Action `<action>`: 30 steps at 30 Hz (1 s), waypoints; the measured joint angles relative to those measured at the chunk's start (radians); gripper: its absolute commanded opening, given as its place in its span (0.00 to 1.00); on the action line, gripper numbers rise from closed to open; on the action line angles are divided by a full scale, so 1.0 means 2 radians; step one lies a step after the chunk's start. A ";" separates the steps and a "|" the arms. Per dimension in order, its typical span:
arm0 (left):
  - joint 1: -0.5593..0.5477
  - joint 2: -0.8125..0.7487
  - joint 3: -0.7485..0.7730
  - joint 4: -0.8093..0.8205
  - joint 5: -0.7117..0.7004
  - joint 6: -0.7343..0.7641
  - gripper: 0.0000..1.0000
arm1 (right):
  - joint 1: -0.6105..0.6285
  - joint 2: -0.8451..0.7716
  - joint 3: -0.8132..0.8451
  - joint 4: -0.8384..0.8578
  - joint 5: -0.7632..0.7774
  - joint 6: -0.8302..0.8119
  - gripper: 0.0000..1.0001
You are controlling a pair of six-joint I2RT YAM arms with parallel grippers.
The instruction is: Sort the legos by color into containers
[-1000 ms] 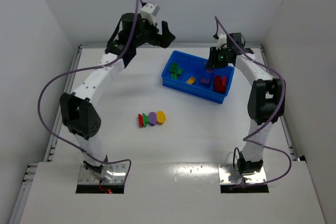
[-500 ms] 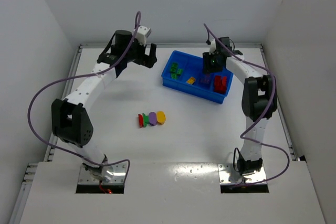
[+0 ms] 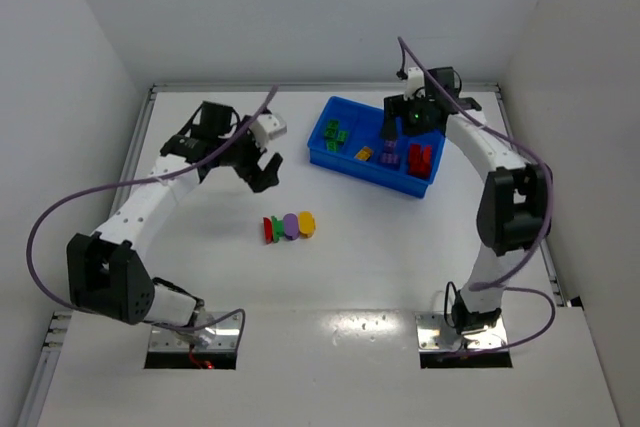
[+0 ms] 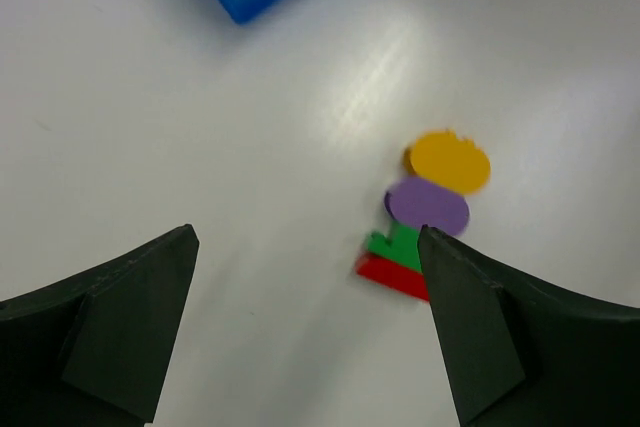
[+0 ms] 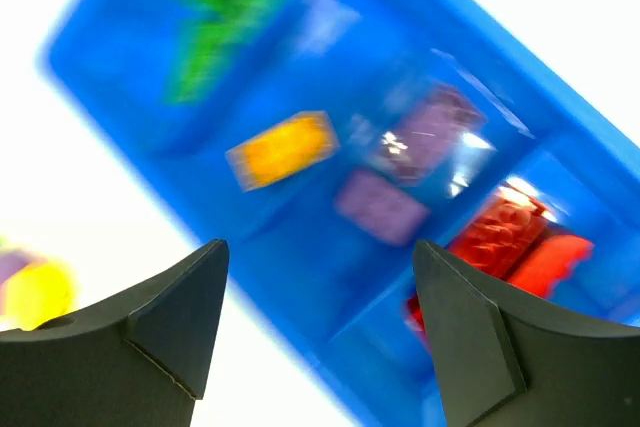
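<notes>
Two robot arms: one left arm and one right arm. One blue bin. On the table lies one row of four joined toy pieces: one red piece, one green piece, one purple piece, one yellow piece. Inside the bin: one yellow brick and two purple bricks. One green cluster and one red cluster are too blurred to count.

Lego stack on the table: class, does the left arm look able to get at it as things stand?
Probably yes. The left gripper hangs open close by the stack, which lies alone on the table, apart from the bin; nothing stands between them.
</notes>
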 measured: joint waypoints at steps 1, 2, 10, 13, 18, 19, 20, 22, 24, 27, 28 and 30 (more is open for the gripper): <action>-0.005 -0.009 -0.015 -0.017 0.002 0.027 0.98 | -0.001 -0.022 -0.008 0.000 -0.028 -0.009 0.74; -0.008 -0.018 -0.030 -0.030 0.003 0.050 0.98 | -0.001 -0.039 -0.012 -0.002 -0.053 -0.021 0.74; 0.015 -0.070 -0.131 -0.041 -0.028 0.079 1.00 | 0.038 -0.103 -0.043 -0.068 -0.232 -0.190 0.80; 0.048 -0.082 -0.132 -0.001 -0.047 0.036 1.00 | 0.090 -0.103 -0.083 -0.098 -0.238 -0.251 0.81; 0.089 -0.093 -0.132 0.045 -0.070 -0.024 1.00 | 0.197 -0.100 -0.123 -0.119 -0.216 -0.325 0.84; 0.099 -0.093 -0.132 0.049 -0.072 -0.035 1.00 | 0.212 -0.096 -0.123 -0.117 -0.210 -0.334 0.85; 0.110 -0.093 -0.132 0.051 -0.074 -0.044 1.00 | 0.222 -0.089 -0.123 -0.114 -0.205 -0.341 0.87; 0.139 -0.093 -0.132 0.056 -0.075 -0.060 1.00 | 0.238 -0.073 -0.123 -0.099 -0.185 -0.349 0.87; 0.168 -0.093 -0.132 0.060 -0.077 -0.072 1.00 | 0.251 -0.055 -0.123 -0.083 -0.161 -0.354 0.88; 0.195 -0.093 -0.132 0.060 -0.077 -0.081 1.00 | 0.267 -0.027 -0.123 -0.062 -0.131 -0.360 0.88; 0.203 -0.093 -0.132 0.060 -0.077 -0.084 1.00 | 0.270 -0.017 -0.123 -0.059 -0.123 -0.363 0.89; 0.213 -0.093 -0.132 0.060 -0.077 -0.086 1.00 | 0.276 -0.002 -0.122 -0.056 -0.114 -0.369 0.92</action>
